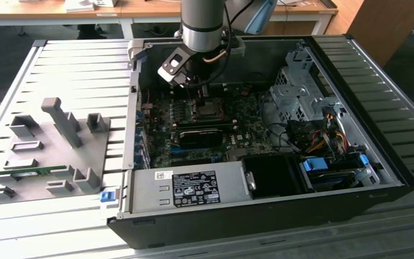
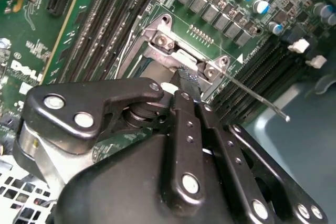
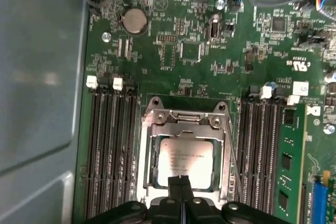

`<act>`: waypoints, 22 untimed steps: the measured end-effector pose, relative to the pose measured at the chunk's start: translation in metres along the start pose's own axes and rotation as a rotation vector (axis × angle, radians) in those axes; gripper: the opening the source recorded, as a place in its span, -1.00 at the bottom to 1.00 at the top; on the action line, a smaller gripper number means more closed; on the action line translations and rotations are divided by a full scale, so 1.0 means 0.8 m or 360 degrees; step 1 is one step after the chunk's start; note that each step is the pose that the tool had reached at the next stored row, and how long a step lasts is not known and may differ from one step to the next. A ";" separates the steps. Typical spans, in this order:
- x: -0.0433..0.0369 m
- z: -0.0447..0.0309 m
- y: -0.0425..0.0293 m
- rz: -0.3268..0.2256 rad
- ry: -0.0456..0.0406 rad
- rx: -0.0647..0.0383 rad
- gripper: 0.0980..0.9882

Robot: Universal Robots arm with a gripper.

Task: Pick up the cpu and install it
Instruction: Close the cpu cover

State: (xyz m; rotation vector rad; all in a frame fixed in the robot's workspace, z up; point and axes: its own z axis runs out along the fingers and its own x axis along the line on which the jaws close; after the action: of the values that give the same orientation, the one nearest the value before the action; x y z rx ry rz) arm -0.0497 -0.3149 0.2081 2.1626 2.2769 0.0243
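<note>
The cpu [image 3: 186,157], a small square chip with a silver top, lies flat in the metal-framed socket [image 3: 152,145] on the green motherboard. My gripper [image 3: 181,186] hangs right over the chip's edge with its two black fingers pressed together and nothing between them. In the second wrist view the gripper [image 2: 187,78] is by the socket's hinge screws, and the thin socket lever [image 2: 257,97] sticks out sideways. In the exterior view the gripper [image 1: 201,100] reaches down into the open computer case [image 1: 264,216], just above the socket [image 1: 208,112].
Black memory slots [image 3: 110,145] flank the socket, with a green memory stick [image 3: 291,166] seated on one side. In the case are a power supply [image 1: 185,189], a drive cage [image 1: 301,91] and cable bundles [image 1: 318,137]. A grey fixture board [image 1: 49,151] lies at the exterior view's left.
</note>
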 end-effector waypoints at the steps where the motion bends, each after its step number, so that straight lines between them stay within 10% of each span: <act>1: 0.000 0.0023 0.0000 0.0000 0.0000 0.0000 -0.98; 12: 0.000 0.0124 0.0000 0.0000 0.0000 0.0000 -0.98; 22: 0.000 -0.0066 0.0009 0.0000 0.0000 0.0000 -0.98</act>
State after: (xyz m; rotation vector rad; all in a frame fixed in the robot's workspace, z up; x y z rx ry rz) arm -0.0490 -0.3149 0.2133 2.1625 2.2771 0.0247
